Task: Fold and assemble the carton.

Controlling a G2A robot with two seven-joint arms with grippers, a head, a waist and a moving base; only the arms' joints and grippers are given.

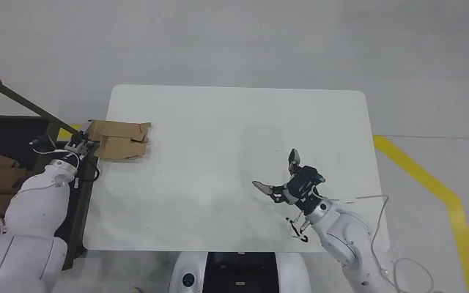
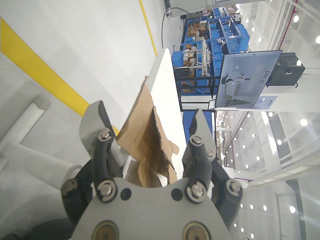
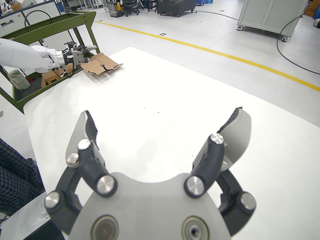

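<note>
Carton (image 1: 121, 139), one, flat, at left gripper (image 2: 150, 109).

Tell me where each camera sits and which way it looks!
Top: above the arms, looking down at the table; the left arm and right arm show.
Left wrist: on the left arm, looking along the table's edge at the carton; its open left fingers show.
Right wrist: on the right arm, looking across the table; its open right fingers show.
Shared: all three see the carton on the table's edge.
</note>
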